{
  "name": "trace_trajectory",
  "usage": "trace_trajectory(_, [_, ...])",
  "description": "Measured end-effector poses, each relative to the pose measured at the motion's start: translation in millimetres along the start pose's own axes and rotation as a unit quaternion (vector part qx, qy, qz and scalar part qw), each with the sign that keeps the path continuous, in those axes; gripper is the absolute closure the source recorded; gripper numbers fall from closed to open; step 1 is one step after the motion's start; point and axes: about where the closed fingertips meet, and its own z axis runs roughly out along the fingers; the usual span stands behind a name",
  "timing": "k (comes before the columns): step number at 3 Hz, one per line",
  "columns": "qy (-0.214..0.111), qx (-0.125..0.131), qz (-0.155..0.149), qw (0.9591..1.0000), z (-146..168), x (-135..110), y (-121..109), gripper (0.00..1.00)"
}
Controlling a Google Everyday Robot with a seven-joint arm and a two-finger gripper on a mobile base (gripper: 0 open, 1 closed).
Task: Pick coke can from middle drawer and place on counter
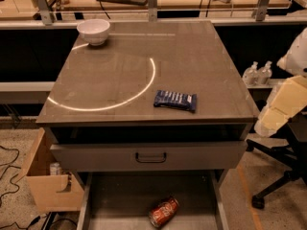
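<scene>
Lying in the middle drawer (120, 200) at bottom centre, the coke can (163, 211) sits well below and left of the gripper (277, 113) at the right edge; whether that is open or closed cannot be told.

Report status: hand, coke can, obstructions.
Hand partly in view; arm at right edge. Coke can lying on side in open middle drawer. Snack bar, bowl on counter.
</scene>
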Motion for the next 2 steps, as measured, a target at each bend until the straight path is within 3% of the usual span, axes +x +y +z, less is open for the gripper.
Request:
trace_trajectory(1, [0.034,-0.018,0.103,0.9939,13.3,26.2,27.0,0.00])
trace_trajectory(2, [0.109,-0.040,0.155,0.9811,32.1,40.4,59.7,0.00])
